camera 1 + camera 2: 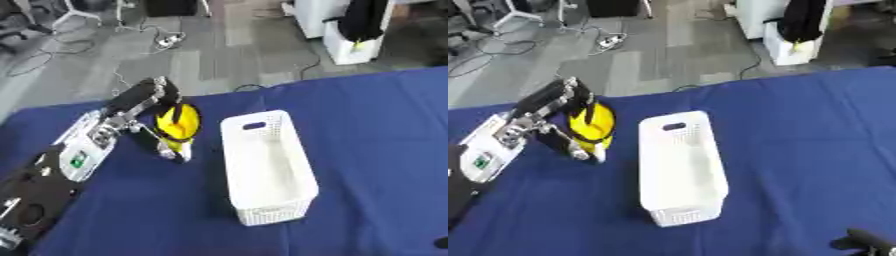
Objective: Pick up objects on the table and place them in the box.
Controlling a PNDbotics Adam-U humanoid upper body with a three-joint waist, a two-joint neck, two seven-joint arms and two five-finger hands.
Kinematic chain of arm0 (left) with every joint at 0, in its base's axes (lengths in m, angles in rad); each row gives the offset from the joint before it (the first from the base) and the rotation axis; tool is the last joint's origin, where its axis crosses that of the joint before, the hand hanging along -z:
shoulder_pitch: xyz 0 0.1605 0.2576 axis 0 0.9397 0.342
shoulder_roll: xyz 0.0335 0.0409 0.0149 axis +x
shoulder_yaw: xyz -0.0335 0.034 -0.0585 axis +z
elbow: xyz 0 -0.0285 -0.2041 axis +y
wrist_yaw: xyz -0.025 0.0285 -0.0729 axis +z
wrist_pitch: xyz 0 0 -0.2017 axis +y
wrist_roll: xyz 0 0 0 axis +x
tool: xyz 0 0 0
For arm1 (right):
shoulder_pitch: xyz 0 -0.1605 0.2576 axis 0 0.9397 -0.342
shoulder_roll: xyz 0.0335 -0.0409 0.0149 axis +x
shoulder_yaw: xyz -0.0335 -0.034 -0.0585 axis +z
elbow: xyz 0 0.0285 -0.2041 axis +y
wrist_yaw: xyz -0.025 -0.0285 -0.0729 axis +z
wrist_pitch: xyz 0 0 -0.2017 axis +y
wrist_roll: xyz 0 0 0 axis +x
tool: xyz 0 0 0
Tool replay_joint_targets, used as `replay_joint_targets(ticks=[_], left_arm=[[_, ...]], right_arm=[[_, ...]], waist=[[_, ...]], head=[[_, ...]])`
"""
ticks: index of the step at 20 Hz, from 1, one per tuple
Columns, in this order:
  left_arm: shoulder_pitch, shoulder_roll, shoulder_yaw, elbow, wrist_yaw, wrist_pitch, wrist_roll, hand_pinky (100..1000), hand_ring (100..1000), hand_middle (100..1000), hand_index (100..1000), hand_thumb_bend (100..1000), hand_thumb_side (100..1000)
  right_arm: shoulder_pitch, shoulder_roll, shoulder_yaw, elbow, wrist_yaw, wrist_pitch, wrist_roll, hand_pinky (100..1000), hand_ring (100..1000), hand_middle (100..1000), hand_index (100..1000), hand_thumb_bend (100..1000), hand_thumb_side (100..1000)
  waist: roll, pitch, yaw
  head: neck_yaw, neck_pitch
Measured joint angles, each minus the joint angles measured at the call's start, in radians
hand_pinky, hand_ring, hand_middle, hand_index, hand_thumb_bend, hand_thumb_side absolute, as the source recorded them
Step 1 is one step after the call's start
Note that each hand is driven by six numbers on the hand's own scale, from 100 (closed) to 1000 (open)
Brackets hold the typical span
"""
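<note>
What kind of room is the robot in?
Probably a lab or office workroom. Grey carpet tiles cover the floor, cables and a power strip lie on them, and a white basket sits on a table with a blue cloth.

looks like a lab or office workspace. grey carpet tiles (188, 60) across the floor, with loose cables (52, 52) trailing to a power strip (168, 41) lying on it. chair base on casters (79, 15) at the far left, white cabinet (763, 17) at the far right with dark cloth (802, 20) draped over it. nearest, a work table under a blue cloth (376, 130), set up as a test bench.
</note>
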Motion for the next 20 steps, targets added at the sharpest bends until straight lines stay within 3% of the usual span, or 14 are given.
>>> replay_joint_targets(ticks=[11, 20], left_arm=[[-0.064, 0.002, -0.007, -0.025, 0.021, 0.013, -0.024, 100, 100, 152, 341, 1000, 100], [-0.129, -0.03, -0.019, 0.031, 0.003, -0.007, -0.034, 100, 100, 153, 342, 1000, 100]], right_arm=[[0.0, -0.001, 0.001, 0.0, -0.002, 0.006, 0.006, 601, 707, 834, 1000, 952, 459], [-0.026, -0.001, 0.001, 0.0, -0.005, 0.013, 0.013, 600, 707, 834, 1000, 951, 460]], waist=[[0.007, -0.002, -0.014], [0.023, 0.023, -0.038]], head=[[0.001, -0.001], [0.012, -0.003]])
